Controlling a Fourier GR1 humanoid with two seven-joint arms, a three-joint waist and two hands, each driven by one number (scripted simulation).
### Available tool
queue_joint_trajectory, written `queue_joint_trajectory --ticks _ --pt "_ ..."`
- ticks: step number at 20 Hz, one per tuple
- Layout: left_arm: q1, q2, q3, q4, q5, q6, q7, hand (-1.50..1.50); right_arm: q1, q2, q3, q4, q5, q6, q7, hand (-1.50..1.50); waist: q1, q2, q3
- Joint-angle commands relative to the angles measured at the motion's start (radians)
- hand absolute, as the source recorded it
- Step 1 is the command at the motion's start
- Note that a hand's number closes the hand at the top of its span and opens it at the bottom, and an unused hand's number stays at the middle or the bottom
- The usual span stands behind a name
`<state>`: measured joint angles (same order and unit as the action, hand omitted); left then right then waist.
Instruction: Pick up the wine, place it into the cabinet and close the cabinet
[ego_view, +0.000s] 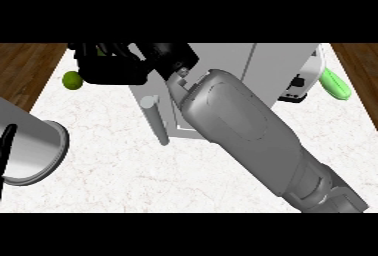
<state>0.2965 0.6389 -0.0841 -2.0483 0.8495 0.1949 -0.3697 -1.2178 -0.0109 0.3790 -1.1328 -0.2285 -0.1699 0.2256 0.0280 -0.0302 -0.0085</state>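
Note:
My right forearm crosses the view from the lower right to the upper middle. Its black hand is at the top left of the grey cabinet, with the fingers curled. A sliver of green shows between the fingers; this looks like the wine, and the hand hides the rest of it. The cabinet door with its bar handle stands open toward me, below the hand. A grey metal container stands at the left edge, with only a black strip of my left hand showing.
A small green round fruit lies on the marble counter left of the hand. A long green object and a white appliance sit right of the cabinet. Wooden floor borders the counter on both sides.

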Motion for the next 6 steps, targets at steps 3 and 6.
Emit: queue_joint_trajectory --ticks 3,6 --pt "-0.013 -0.006 -0.018 -0.038 -0.027 0.024 0.022 -1.5 0.005 -0.086 -0.065 0.163 0.057 -0.013 -0.067 1.5 -0.002 0.039 0.008" --pt "-0.026 -0.026 -0.01 0.03 -0.012 -0.023 -0.007 -1.5 0.016 -0.1 -0.071 0.194 0.063 0.009 -0.124 1.5 0.002 0.049 0.006"
